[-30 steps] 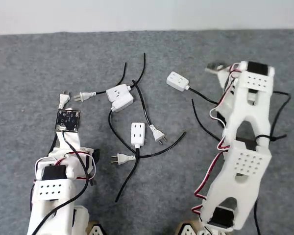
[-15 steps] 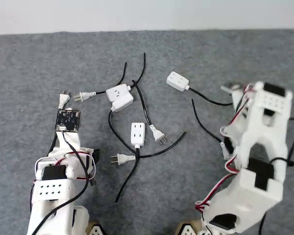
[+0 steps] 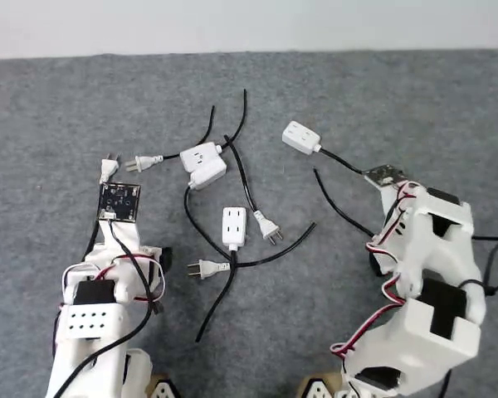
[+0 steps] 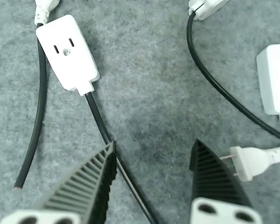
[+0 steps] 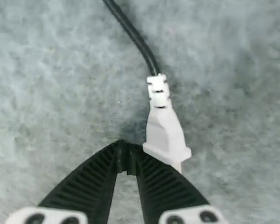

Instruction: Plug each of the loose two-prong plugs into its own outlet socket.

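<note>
**Shut Jaws, Crossed Cords: Where the Plug Job Could Slip**

The right gripper (image 5: 127,156) has its fingers closed tip to tip on nothing. A white plug (image 5: 164,133) lies just beside them on the carpet, its wide end partly hidden behind one finger and its black cord (image 5: 130,35) running away. If the gripper pushed ahead as it stands, it would likely shove the plug aside rather than lift it, so the fingers need to spread first.

The left gripper (image 4: 155,144) hangs wide open over a second cord (image 4: 99,122). A second plug (image 4: 249,161) sits close by one finger and a socket (image 4: 67,51) lies farther off. Closing here would probably pinch the cord rather than the plug, and tow that socket along.

From above, a low plug (image 3: 201,268) rests at a tangle (image 3: 232,264) of crossing cords. Lifting any one of them may drag its neighbours. The mid socket (image 3: 232,225) and far socket (image 3: 300,137) lie loose and look light, so either could skid under a pressing plug unless the other arm braces it. Prongs that meet the slots at an angle may jam.

A grey, short-pile carpet (image 3: 50,108) covers the whole work surface. It should give some grip, though its fibres could catch prongs. A pale wall (image 3: 249,25) closes the far edge.
</note>
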You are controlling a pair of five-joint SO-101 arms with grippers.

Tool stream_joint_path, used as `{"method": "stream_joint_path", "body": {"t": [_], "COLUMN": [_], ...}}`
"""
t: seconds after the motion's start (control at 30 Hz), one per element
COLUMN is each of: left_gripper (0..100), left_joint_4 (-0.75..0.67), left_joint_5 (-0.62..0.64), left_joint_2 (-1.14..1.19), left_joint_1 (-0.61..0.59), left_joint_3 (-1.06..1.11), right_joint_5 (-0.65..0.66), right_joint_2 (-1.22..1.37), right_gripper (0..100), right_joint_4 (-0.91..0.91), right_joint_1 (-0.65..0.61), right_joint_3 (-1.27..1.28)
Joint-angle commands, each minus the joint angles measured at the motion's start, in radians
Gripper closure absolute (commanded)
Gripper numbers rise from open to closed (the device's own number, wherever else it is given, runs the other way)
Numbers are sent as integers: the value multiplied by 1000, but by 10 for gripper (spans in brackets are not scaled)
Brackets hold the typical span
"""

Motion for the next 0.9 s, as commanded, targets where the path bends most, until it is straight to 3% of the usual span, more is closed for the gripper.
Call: {"method": "stream_joint_path", "body": {"t": [0.0,0.17,0.3,0.87], "left_gripper": [761,761,761,761], "left_joint_4": [-28,-74,-83,-103], "left_joint_5": [-3,-2,-2,-2], "left_joint_2": [-12,-15,-17,-12], "left_joint_1": [8,3,3,3], "left_joint_3": [-8,5,8,12], "right_joint_5": [51,83,92,278], "right_joint_2": [-64,-64,-53,-47], "right_gripper": [990,990,990,990], "right_joint_4": [38,189,168,42], "right_joint_1": [2,-108,-163,5], "right_joint_3": [-77,-140,-163,-218]}}
